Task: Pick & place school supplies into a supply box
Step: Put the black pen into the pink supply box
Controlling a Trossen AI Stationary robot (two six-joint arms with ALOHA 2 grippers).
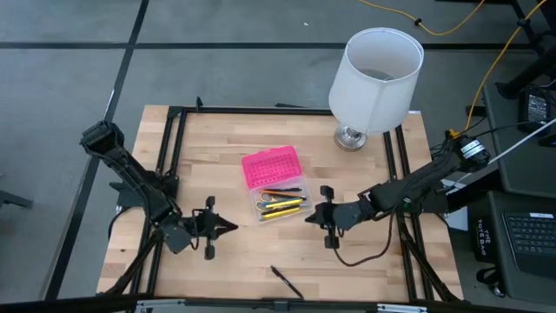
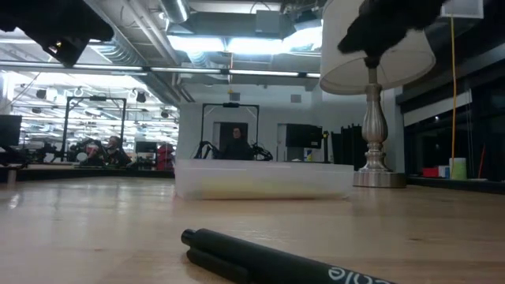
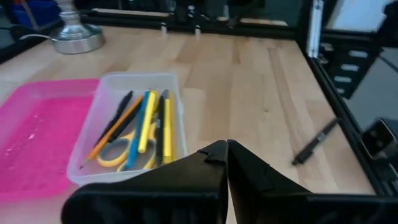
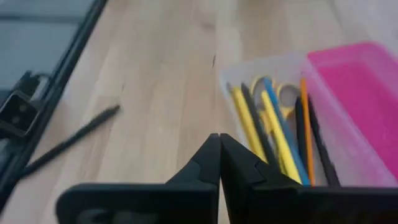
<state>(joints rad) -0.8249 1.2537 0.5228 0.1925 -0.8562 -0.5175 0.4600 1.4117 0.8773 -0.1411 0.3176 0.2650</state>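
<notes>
One black pen (image 1: 286, 282) lies alone on the wooden table (image 1: 226, 269) near its front edge, nearest the low camera. Left of centre, the left gripper (image 1: 228, 227) rests over the table, fingers pressed together, empty. Between the two grippers sits one clear plastic supply box (image 1: 280, 204) with its pink textured lid (image 1: 272, 167) open behind it; inside lie several pens and pencils (yellow, blue, orange, black) plus one pair of yellow-handled scissors (image 3: 118, 151). Just right of the box, the right gripper (image 1: 309, 216) is also closed on nothing. One white lampshade lamp (image 1: 375, 78) stands at the far right.
</notes>
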